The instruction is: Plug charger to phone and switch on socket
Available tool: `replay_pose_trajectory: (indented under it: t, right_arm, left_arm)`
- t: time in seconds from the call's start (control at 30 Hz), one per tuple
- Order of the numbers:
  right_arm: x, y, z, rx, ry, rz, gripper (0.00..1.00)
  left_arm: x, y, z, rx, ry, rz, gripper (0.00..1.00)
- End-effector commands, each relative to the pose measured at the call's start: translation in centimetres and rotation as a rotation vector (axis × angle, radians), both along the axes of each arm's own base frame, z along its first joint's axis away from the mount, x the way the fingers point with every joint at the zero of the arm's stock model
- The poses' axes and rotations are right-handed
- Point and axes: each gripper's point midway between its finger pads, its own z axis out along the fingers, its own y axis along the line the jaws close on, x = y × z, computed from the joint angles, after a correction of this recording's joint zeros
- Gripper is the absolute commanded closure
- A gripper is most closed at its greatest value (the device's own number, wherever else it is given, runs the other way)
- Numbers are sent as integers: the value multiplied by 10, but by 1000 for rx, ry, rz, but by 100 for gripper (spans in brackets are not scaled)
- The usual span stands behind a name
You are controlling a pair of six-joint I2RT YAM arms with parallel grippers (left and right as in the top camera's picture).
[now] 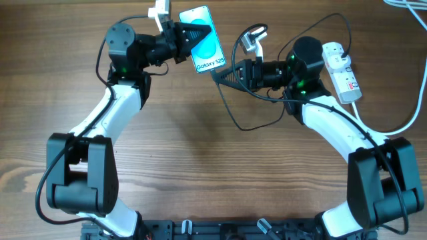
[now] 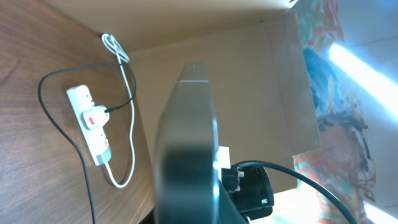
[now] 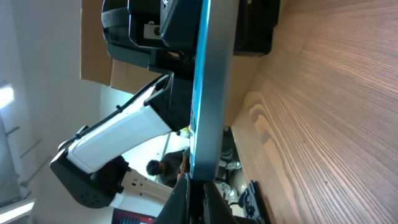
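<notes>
The right tool [image 1: 219, 75], pinching the charger [image 1: 245, 128], should square its tip to the phone's [image 1: 207, 47] five-o'clock end while the left tool [image 1: 189, 35] clamps it.

light: even, soft shadows | overhead: sharp | wrist views: phone [image 2: 186, 143] blurred close | left wrist: bright streak right
</notes>
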Motion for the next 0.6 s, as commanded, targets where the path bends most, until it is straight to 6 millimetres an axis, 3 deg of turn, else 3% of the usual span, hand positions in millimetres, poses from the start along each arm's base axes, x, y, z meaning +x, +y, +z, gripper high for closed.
replay_pose_trajectory:
  t: [0.0,0.17,0.3,0.37,0.43,0.53,0.57]
  right_arm:
    - [52,-14,6,9,-2,-292,96]
    - [58,-16,6,10,-3,-329,96]
    - [59,-16,6,10,-3,-333,96]
    - [57,-16,6,9,-3,-323,52]
    - [48,-13,5,8,-3,-269,30]
    - [23,-9,5,5,-25,-122,5]
    - [11,-9,5,4,-30,-51,1]
  left_arm:
    - [-47,-23,-1,29,32,-259,96]
    - [-58,-43,-7,32,86,-306,96]
    - [-58,-44,-7,33,86,-308,96]
    - [-57,-44,-7,32,85,-297,96]
    - [-52,-41,-7,31,82,-274,96]
    - [-40,-34,-6,36,41,-208,96]
    - [-32,-30,-6,36,32,-167,96]
